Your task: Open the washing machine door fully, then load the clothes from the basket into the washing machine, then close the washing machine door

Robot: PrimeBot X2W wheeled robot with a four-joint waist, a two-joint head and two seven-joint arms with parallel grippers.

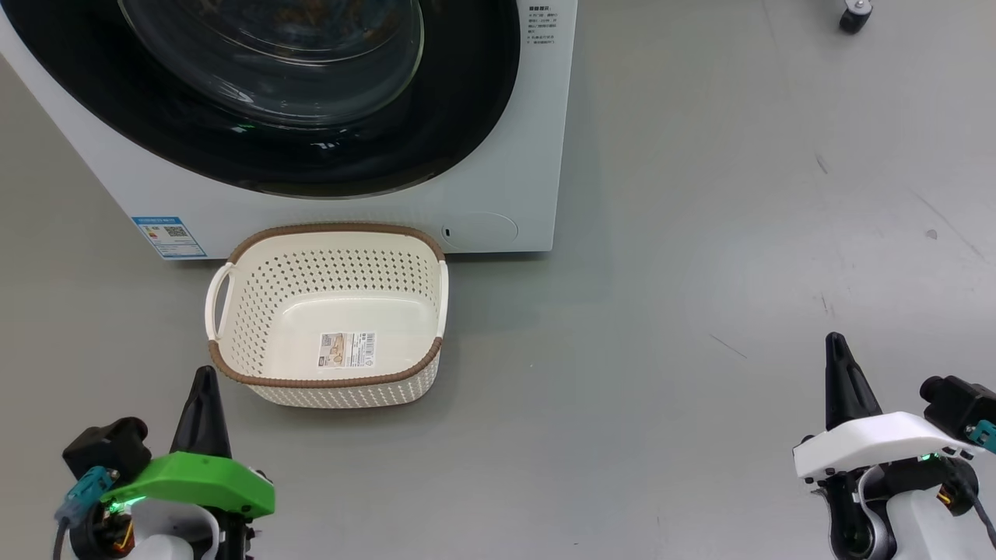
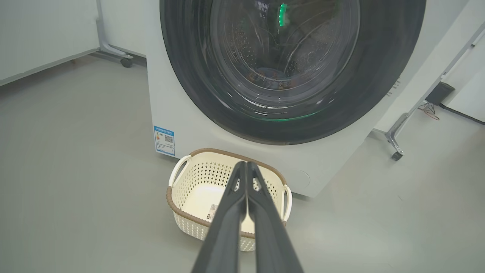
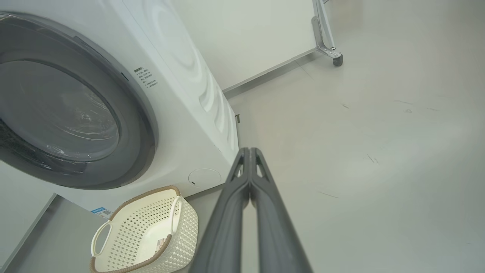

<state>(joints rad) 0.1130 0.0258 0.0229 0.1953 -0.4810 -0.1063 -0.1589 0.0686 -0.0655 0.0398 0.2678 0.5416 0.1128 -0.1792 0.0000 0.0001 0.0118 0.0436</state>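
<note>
Two clenched hands hold nothing: left hand (image 1: pixel 205 373) and right hand (image 1: pixel 835 340) hang low over the floor (image 1: pixel 669 311). The door (image 1: pixel 327 175) sits shut on the washer (image 1: pixel 537 140); rigid, glossy, probably slippery, best pulled at its rim edge. The basket (image 1: pixel 327 231) in front is empty.

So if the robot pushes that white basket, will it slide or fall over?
Probably slide: the basket looks empty, its sticker on the bottom showing, and the floor looks smooth. It's likely light, being thin plastic full of holes. It's wide and low, so it shouldn't tip easily.
</note>
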